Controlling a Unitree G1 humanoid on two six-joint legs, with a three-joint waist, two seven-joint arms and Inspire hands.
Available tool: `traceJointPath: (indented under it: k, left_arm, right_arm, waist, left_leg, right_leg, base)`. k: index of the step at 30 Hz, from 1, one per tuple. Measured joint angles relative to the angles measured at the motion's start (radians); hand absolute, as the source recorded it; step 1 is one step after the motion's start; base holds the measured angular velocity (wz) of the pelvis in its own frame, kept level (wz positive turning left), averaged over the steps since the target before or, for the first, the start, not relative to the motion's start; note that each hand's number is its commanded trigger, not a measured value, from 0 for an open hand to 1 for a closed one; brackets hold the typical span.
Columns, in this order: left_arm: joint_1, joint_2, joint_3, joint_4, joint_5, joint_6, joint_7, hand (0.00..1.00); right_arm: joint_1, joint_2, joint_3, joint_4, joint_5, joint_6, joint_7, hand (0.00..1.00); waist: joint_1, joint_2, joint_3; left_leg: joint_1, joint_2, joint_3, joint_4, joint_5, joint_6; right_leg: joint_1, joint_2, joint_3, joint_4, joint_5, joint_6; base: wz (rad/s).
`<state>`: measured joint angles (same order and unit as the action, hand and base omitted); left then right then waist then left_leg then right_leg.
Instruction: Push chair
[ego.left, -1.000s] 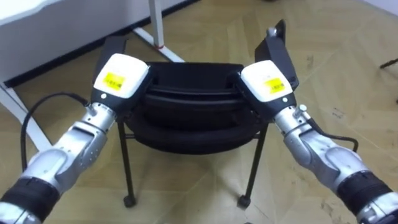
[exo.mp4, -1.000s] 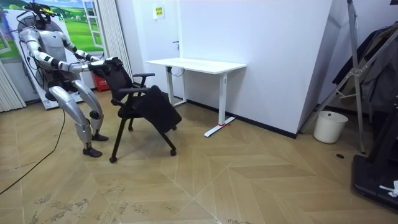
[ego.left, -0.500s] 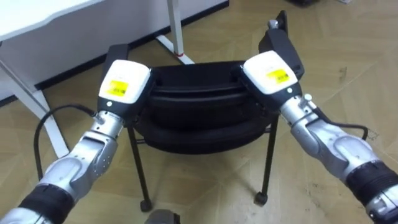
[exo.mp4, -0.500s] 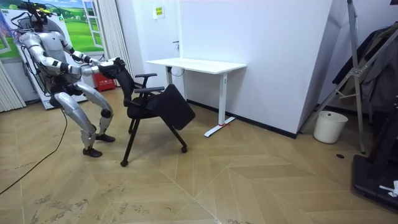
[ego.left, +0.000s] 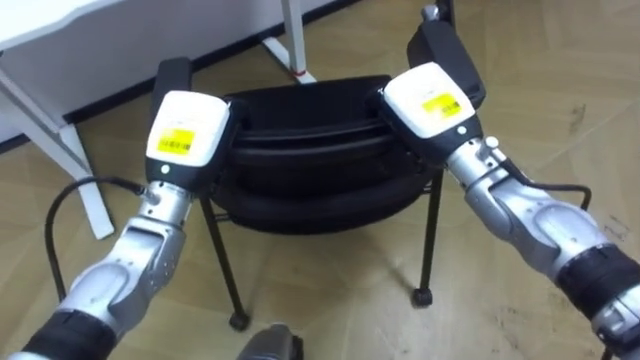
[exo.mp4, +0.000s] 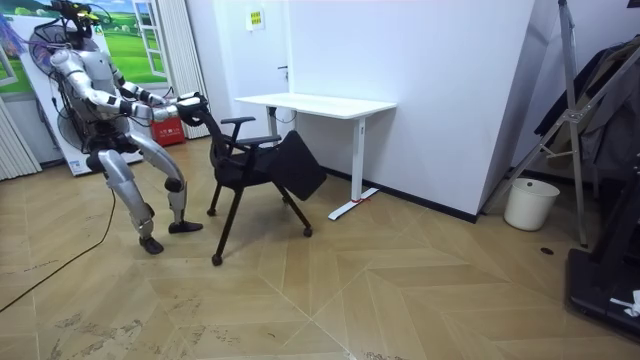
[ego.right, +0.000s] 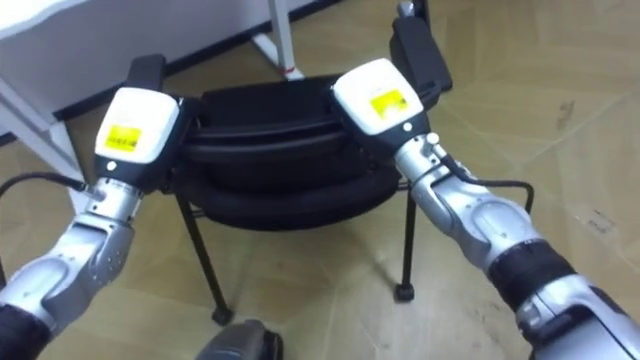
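Observation:
A black chair (ego.left: 305, 110) on castors stands right in front of me, its backrest towards me. My left hand (ego.left: 185, 135) rests on the backrest's left top corner and my right hand (ego.left: 430, 100) on its right top corner; the fingers of both are hidden behind the backrest. The chair's armrests (ego.left: 445, 45) stick out beyond my hands. In the room view I stand leaning forward behind the chair (exo.mp4: 255, 165), both arms stretched out to it, one foot ahead of the other.
A white desk (exo.mp4: 315, 103) stands just beyond the chair, against the white wall; its leg and foot (ego.left: 290, 40) are close to the chair's front. Farther to the room view's right are a white bin (exo.mp4: 527, 203) and a tall stand (exo.mp4: 575, 120). Wooden floor lies all around.
The chair has rolled towards the desk, to the room view's right, and I have stepped after it. Both hands stay on the backrest.

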<state>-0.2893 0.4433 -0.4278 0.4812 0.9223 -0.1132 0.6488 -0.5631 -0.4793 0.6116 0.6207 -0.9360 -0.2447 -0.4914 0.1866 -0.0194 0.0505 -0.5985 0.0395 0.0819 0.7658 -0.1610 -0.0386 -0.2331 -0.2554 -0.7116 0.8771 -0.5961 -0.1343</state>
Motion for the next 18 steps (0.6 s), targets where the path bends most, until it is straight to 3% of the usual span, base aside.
traceJointPath:
  k: [2, 5, 6, 7, 8, 9, 10, 11, 12, 13, 14, 15, 17, 18]
  left_arm:
    - [0.005, 0.0, 0.0, -0.003, 0.001, 0.001, 0.003, 1.0]
    - [0.018, 0.0, 0.0, -0.011, 0.001, -0.001, 0.003, 1.0]
    - [0.021, 0.001, 0.001, -0.012, 0.01, -0.005, 0.003, 1.0]
    - [0.027, 0.001, 0.011, -0.012, 0.025, -0.016, 0.001, 1.0]
    - [0.032, 0.001, 0.023, -0.012, 0.037, -0.024, 0.001, 1.0]
    - [0.042, 0.001, 0.042, -0.012, 0.055, -0.031, 0.0, 1.0]
    - [0.046, 0.003, 0.056, -0.002, 0.064, -0.045, -0.001, 1.0]
    - [0.047, 0.006, 0.057, 0.003, 0.065, -0.052, -0.001, 1.0]
    - [0.047, 0.012, 0.059, 0.006, 0.065, -0.058, 0.003, 1.0]
    - [0.045, 0.016, 0.061, 0.006, 0.065, -0.059, 0.004, 1.0]
    - [0.043, 0.019, 0.062, 0.006, 0.065, -0.06, 0.004, 1.0]
    - [0.038, 0.024, 0.062, 0.008, 0.065, -0.061, 0.005, 1.0]
    - [0.024, 0.027, 0.061, 0.023, 0.065, -0.063, 0.006, 1.0]
    - [0.001, 0.02, 0.056, 0.047, 0.065, -0.071, 0.015, 1.0]
  right_arm:
    - [0.0, -0.002, 0.007, -0.001, -0.001, 0.006, -0.007, 1.0]
    - [0.016, -0.001, 0.016, -0.005, -0.005, 0.014, -0.018, 1.0]
    - [0.028, -0.001, 0.015, -0.009, -0.006, 0.017, -0.021, 1.0]
    - [0.034, 0.004, 0.015, -0.008, -0.006, 0.017, -0.021, 1.0]
    - [0.035, 0.011, 0.015, -0.004, -0.006, 0.017, -0.021, 1.0]
    - [0.035, 0.024, 0.021, 0.005, -0.005, 0.017, -0.021, 1.0]
    - [0.039, 0.031, 0.029, 0.009, 0.001, 0.019, -0.022, 1.0]
    - [0.042, 0.033, 0.033, 0.01, 0.003, 0.02, -0.023, 1.0]
    - [0.042, 0.041, 0.034, 0.012, 0.005, 0.02, -0.024, 1.0]
    - [0.04, 0.052, 0.034, 0.02, 0.005, 0.021, -0.032, 1.0]
    - [0.036, 0.055, 0.034, 0.026, 0.003, 0.021, -0.037, 1.0]
    - [0.03, 0.061, 0.035, 0.035, 0.002, 0.021, -0.047, 1.0]
    - [0.026, 0.068, 0.036, 0.05, 0.002, 0.022, -0.067, 1.0]
    - [0.017, 0.07, 0.037, 0.071, 0.002, 0.024, -0.08, 1.0]
  waist:
    - [0.009, 0.0, -0.0002]
    - [0.016, -0.007, -0.0039]
    - [0.02, -0.011, -0.0074]
    - [0.025, -0.012, -0.0093]
    - [0.032, -0.02, -0.0088]
    - [0.042, -0.032, -0.0089]
    - [0.047, -0.031, -0.0093]
    - [0.052, -0.03, -0.0099]
    - [0.065, -0.027, -0.0087]
    - [0.07, -0.015, -0.0075]
    - [0.072, -0.007, -0.0065]
    - [0.075, 0.004, -0.0079]
    - [0.076, 0.026, -0.005]
    - [0.079, 0.036, -0.0032]
  left_leg:
    - [0.003, -0.003, 0.003, -0.002, -0.001, 0.001]
    - [0.022, -0.022, 0.007, -0.007, -0.015, 0.024]
    - [0.033, -0.028, 0.016, -0.007, -0.034, 0.05]
    - [0.046, -0.029, 0.012, -0.002, -0.067, 0.057]
    - [0.052, -0.033, 0.01, 0.002, -0.085, 0.053]
    - [0.061, -0.046, 0.004, 0.027, -0.111, 0.062]
    - [0.07, -0.051, -0.007, 0.063, -0.141, 0.064]
    - [0.074, -0.051, -0.009, 0.081, -0.157, 0.064]
    - [0.081, -0.052, -0.017, 0.108, -0.185, 0.05]
    - [0.081, -0.053, -0.036, 0.138, -0.21, 0.056]
    - [0.08, -0.052, -0.047, 0.15, -0.219, 0.058]
    - [0.078, -0.049, -0.054, 0.168, -0.233, 0.07]
    - [0.085, -0.055, -0.093, 0.174, -0.247, 0.071]
    - [0.097, -0.067, -0.142, 0.172, -0.254, 0.074]
  right_leg:
    - [0.021, -0.008, -0.037, -0.014, -0.005, 0.01]
    - [0.065, -0.028, -0.077, -0.02, -0.028, 0.06]
    - [0.071, -0.038, -0.068, 0.013, -0.039, 0.177]
    - [0.06, -0.048, -0.019, 0.08, -0.011, 0.274]
    - [0.044, -0.054, 0.021, 0.119, 0.012, 0.262]
    - [0.014, -0.06, 0.092, 0.199, 0.06, 0.189]
    - [0.001, -0.059, 0.145, 0.263, 0.096, 0.15]
    - [-0.001, -0.059, 0.159, 0.29, 0.108, 0.136]
    - [-0.007, -0.059, 0.181, 0.333, 0.133, 0.104]
    - [-0.007, -0.054, 0.183, 0.361, 0.166, 0.084]
    - [-0.005, -0.048, 0.184, 0.37, 0.183, 0.084]
    - [-0.008, -0.038, 0.189, 0.387, 0.225, 0.082]
    - [-0.039, -0.024, 0.209, 0.441, 0.335, 0.094]
    - [-0.09, -0.006, 0.253, 0.476, 0.361, 0.105]
  base:
    - [0.21]
    - [0.34]
    - [0.37]
    - [0.33]
    - [0.25]
    - [0.25]
    - [0.3]
    - [0.29]
    - [0.25]
    - [0.28]
    - [0.41]
    - [0.52]
    - [0.57]
    - [0.41]
